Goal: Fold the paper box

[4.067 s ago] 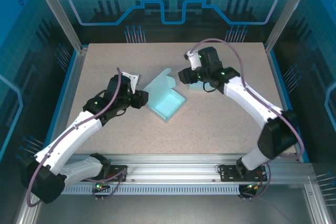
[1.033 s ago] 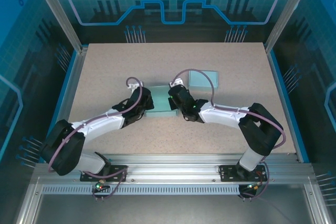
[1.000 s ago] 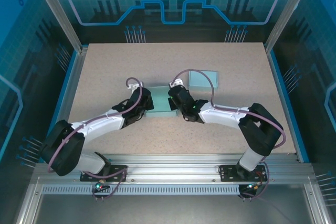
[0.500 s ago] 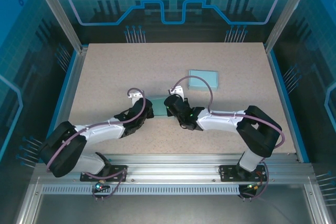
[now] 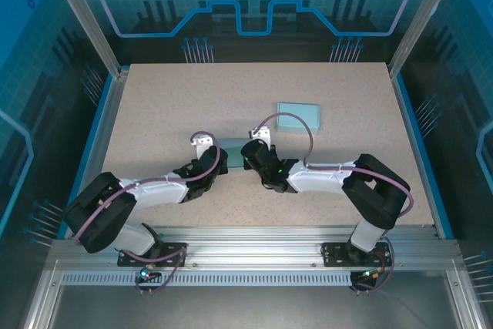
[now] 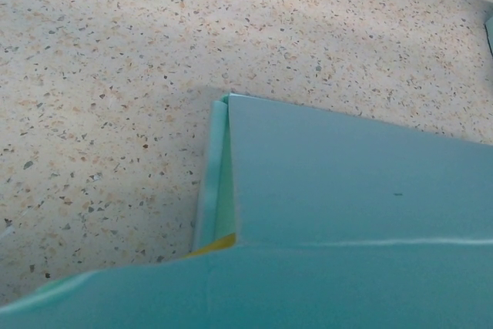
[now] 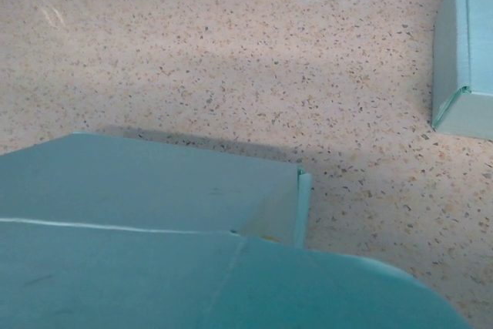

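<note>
paper box (image 5: 231, 149) plain teal; second box (image 5: 299, 117) same teal; table (image 5: 166, 102) beige, dark-speckled.

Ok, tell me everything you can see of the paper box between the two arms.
The paper box is teal matte card, its lid only partly folded down. A side flap sits tucked at one end, a yellowish sliver showing in the gap. It lies on the speckled table between the left end effector and right end effector, which crowd its ends; contact cannot be told.
</note>
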{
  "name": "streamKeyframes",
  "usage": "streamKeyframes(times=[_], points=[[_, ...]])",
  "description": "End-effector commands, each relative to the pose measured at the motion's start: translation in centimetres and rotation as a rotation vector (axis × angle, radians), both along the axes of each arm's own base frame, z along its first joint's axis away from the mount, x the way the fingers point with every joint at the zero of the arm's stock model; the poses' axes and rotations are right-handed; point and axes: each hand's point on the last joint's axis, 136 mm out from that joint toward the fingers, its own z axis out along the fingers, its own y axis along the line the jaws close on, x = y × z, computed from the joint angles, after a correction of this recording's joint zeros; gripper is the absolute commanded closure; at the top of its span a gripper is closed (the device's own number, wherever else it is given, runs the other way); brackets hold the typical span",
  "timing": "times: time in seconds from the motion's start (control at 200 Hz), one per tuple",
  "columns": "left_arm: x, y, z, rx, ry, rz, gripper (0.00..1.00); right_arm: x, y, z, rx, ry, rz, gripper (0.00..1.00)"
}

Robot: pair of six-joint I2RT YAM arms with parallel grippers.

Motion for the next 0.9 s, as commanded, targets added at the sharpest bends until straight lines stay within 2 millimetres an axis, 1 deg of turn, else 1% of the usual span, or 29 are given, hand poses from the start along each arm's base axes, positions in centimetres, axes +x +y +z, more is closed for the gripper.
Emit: streamKeyframes(times=[0.0,0.09,0.105,0.14,0.225,0.28,0.445,0.53,0.655,0.665,0.69,0.805,0.896], points=[[-2.3,-3.5,-2.2,-0.039,0.110,-0.169,1.00,-3.3,4.9,-0.7,0.146,0.085,0.197,1.00],[-2.1,-3.9,-1.9,-0.047,0.106,-0.179,1.00,-3.2,5.3,0.2,0.171,0.080,0.217,1.00],[-2.1,-3.9,-1.8,-0.047,0.105,-0.180,1.00,-2.8,5.9,1.4,0.191,0.061,0.221,1.00],[-2.1,-4.0,-1.8,-0.049,0.102,-0.183,1.00,-2.5,6.3,2.0,0.199,0.049,0.228,1.00],[-2.0,-4.3,-1.7,-0.052,0.101,-0.188,1.00,-2.2,6.9,2.6,0.204,0.042,0.233,1.00],[-2.0,-4.3,-1.9,-0.051,0.104,-0.190,1.00,-2.1,7.2,2.5,0.208,0.048,0.237,1.00],[-2.0,-4.6,-2.0,-0.059,0.105,-0.194,1.00,-1.9,7.7,1.5,0.234,0.082,0.228,1.00],[-2.0,-4.5,-2.0,-0.057,0.103,-0.191,1.00,-2.0,7.4,0.7,0.219,0.094,0.217,1.00],[-2.1,-4.0,-1.7,-0.042,0.095,-0.180,1.00,-2.1,5.8,-0.8,0.158,0.099,0.177,1.00],[-2.1,-4.0,-1.6,-0.042,0.094,-0.178,1.00,-2.3,5.4,-1.4,0.136,0.113,0.172,1.00],[-2.1,-3.9,-1.6,-0.037,0.092,-0.177,1.00,-2.3,4.7,-1.9,0.110,0.118,0.156,1.00],[-2.1,-3.4,-1.3,-0.020,0.086,-0.166,0.93,-2.5,2.8,-3.9,0.039,0.143,0.114,1.00],[-2.3,-3.1,-1.3,-0.011,0.091,-0.159,0.86,-2.4,1.9,-4.8,0.001,0.150,0.086,1.00]])
